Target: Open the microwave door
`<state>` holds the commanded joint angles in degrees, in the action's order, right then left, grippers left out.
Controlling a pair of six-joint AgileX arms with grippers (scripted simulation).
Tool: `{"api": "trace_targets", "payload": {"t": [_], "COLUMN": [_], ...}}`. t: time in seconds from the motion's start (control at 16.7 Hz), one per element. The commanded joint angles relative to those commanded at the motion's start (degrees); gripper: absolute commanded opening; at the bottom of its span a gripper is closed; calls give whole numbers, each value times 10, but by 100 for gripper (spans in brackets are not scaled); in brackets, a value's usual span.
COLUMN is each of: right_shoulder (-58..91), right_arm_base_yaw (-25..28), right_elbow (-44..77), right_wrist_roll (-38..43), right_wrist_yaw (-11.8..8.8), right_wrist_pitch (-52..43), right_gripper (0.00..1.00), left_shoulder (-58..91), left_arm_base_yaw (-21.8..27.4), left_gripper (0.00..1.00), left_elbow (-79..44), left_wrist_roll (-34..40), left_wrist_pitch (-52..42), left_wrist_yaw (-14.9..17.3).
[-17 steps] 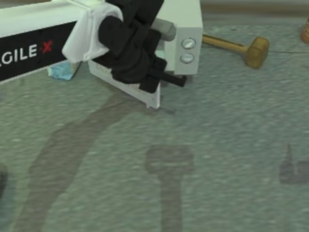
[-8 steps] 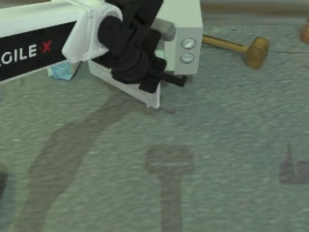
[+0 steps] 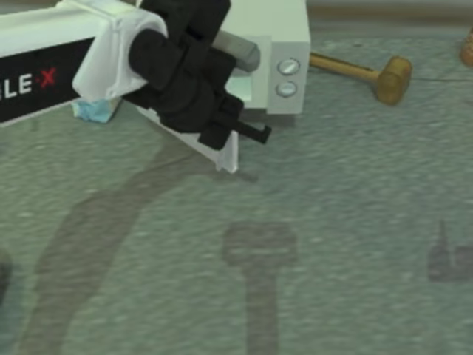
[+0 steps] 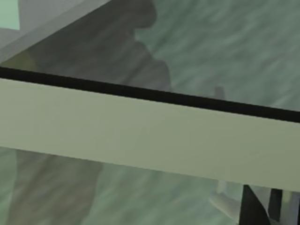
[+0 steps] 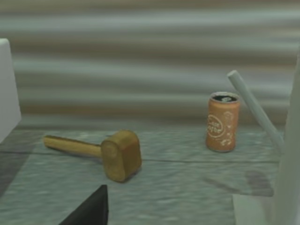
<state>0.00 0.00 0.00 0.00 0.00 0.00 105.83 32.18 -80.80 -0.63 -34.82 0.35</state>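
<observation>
Left gripper (image 3: pixel 235 140) sits at the free edge of the microwave door (image 3: pixel 222 157), black fingers (image 3: pixel 255 132) pointing toward the knob panel; whether it is clamped on the door or loose cannot be told from the top view. In the left wrist view the door edge (image 4: pixel 150 133) fills the frame as a pale band with a black strip along one side. The door is white, flat, swung out at an angle from the microwave (image 3: pixel 284 44), hinge side toward the table's left, free edge out over the table. The microwave is a small white box at the far edge of the table, near the middle, with two round grey knobs (image 3: pixel 287 78) stacked on its front panel. A pale blue package (image 3: pixel 94 111) peeks out under the left arm. A wooden mallet (image 3: pixel 373 74) lies just right of the microwave. An orange can (image 5: pixel 222 123) stands upright near the far right corner. Right gripper is not visible in the top view; only a dark tip shows in its wrist view.
</observation>
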Motion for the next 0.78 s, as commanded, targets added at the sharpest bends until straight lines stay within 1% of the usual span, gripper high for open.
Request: {"api": "trace_targets", "payload": {"t": [0.12, 0.78], "right_shoulder": [0, 0], "right_arm_base_yaw": [0, 0], "right_elbow": [0, 0], "right_wrist_roll": [0, 0], "right_wrist_yaw": [0, 0], "right_wrist_pitch": [0, 0], "right_gripper": [100, 100], "left_shoulder": [-10, -11], "left_arm_base_yaw": [-6, -6], "left_gripper": [0, 0], "left_elbow": [11, 12], "left_wrist_roll": [-17, -19], "left_wrist_pitch": [4, 4], "left_wrist_yaw": [9, 10]}}
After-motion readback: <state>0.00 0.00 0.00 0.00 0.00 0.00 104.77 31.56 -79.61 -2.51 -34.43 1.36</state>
